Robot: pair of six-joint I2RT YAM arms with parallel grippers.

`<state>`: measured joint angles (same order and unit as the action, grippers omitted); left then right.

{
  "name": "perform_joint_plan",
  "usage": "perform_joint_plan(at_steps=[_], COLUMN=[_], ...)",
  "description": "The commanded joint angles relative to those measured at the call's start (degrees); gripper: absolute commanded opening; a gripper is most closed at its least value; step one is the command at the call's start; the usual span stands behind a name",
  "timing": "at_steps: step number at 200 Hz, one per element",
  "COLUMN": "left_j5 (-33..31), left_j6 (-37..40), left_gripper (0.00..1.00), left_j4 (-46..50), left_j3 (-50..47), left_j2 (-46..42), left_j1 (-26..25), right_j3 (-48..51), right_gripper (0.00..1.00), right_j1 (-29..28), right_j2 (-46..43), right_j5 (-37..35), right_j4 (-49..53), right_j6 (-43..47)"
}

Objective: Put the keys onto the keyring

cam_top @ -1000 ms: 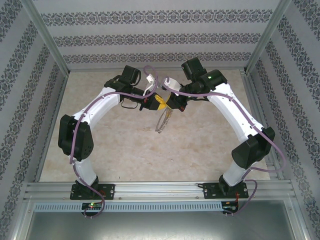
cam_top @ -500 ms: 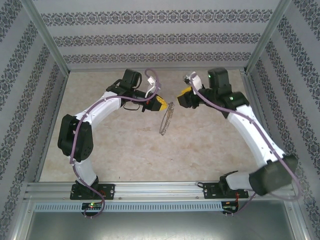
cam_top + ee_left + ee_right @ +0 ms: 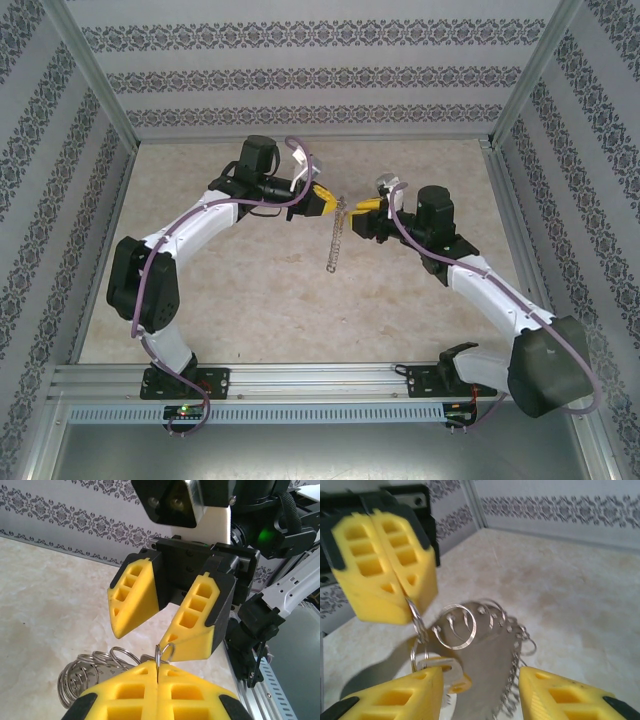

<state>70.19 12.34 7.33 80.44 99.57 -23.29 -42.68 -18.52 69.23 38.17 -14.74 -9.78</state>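
Note:
My left gripper (image 3: pixel 327 202) is shut on a small split ring (image 3: pixel 159 656) at the top of the keyring (image 3: pixel 336 243), which hangs edge-on below it above the table. In the right wrist view the keyring (image 3: pixel 492 652) is a grey hoop fringed with small rings, hanging under the left gripper (image 3: pixel 404 599). The key (image 3: pixel 444 669), silvery with a yellow-gold end, dangles from linked rings below that pinch, touching my right gripper's left fingertip (image 3: pixel 415 687). My right gripper (image 3: pixel 480 682) is open, facing the left one, its fingers just short of the hoop; it also appears at right gripper (image 3: pixel 359 209) and right gripper (image 3: pixel 145 640).
The beige marble table (image 3: pixel 250 290) is fenced by patterned walls (image 3: pixel 300 75) and an aluminium frame (image 3: pixel 320 380) at the near edge. Both arms meet over the table's far middle.
The right gripper opened and let go, swung away to the right, then came back lower to face the hanging keyring. The left gripper stayed shut and shifted slightly right.

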Motion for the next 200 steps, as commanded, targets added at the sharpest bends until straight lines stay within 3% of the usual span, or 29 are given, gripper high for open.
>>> perform_joint_plan(at_steps=[1, 44, 110, 200], left_j5=[0.65, 0.04, -0.04, -0.67], left_j6=[-1.44, -2.14, -2.06, -2.76], left_gripper=[0.0, 0.0, 0.0, 0.0], left_j4=[-3.2, -4.02, -4.27, -5.48], left_j3=[0.22, 0.21, -0.12, -0.77], left_j2=[-2.01, -1.93, -2.71, -3.07], left_j1=[-0.69, -0.75, -0.74, -0.73], right_j3=[-1.24, -2.64, -1.18, -3.99], right_gripper=[0.43, 0.38, 0.36, 0.34], right_j1=[-0.07, 0.03, 1.56, -1.15], right_j2=[1.06, 0.77, -2.07, 2.72], right_j5=[5.17, 9.91, 10.08, 11.4], right_j4=[-6.42, -3.86, -4.2, -5.88], right_j6=[-1.56, -0.48, -1.55, -2.62])
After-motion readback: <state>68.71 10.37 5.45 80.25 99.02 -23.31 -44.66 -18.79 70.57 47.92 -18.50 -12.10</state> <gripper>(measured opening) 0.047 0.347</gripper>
